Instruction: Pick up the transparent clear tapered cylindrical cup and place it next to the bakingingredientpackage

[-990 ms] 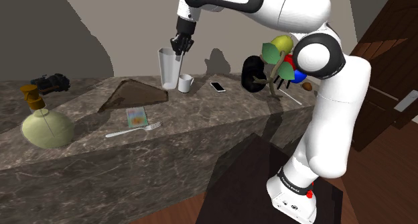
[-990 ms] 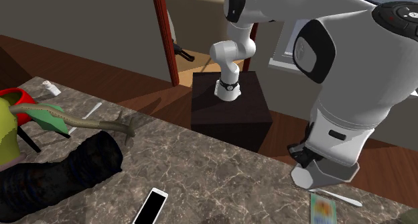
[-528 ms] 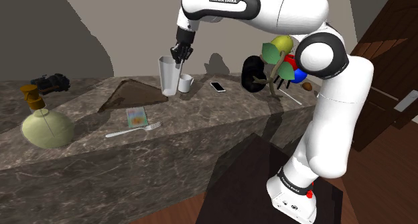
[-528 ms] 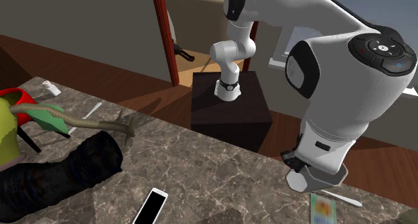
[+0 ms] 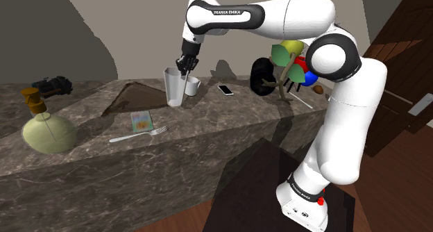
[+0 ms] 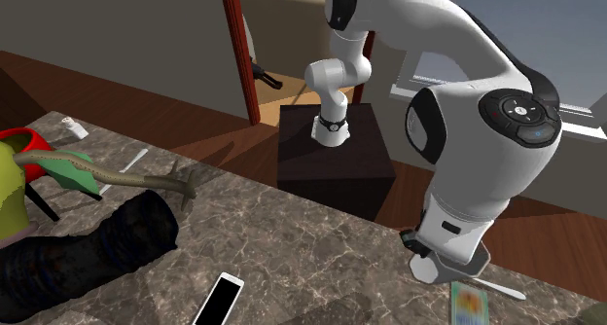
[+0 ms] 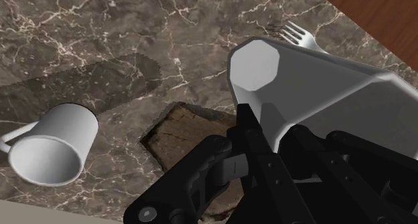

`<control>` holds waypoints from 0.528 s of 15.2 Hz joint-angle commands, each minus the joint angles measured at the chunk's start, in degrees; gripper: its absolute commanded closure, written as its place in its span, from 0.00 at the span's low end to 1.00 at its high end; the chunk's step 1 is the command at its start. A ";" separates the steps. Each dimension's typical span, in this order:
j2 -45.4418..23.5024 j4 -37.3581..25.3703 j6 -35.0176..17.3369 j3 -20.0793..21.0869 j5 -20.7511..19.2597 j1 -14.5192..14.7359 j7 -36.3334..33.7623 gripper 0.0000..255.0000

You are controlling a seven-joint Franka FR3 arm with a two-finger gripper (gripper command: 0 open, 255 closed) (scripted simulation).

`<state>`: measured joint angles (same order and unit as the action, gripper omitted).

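Wrist view: cup in hand

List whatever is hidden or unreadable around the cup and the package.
Package print: too small in the shoulder view; cut by the bottom edge in the second exterior view.
Cup base: whether it touches the counter, the shoulder view cannot settle.
Fork: in the wrist view the cup covers all but its tines.
Phone: cut by the second exterior view's bottom edge.
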<state>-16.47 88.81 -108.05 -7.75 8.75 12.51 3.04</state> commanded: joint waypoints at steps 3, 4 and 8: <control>-0.25 2.59 -2.89 0.08 0.16 0.10 0.29 1.00; -0.37 3.20 -3.61 0.09 0.22 0.11 0.38 1.00; -0.94 5.48 -6.44 0.17 0.46 0.14 0.76 1.00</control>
<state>-17.10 94.07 -113.91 -7.58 9.11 12.70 3.64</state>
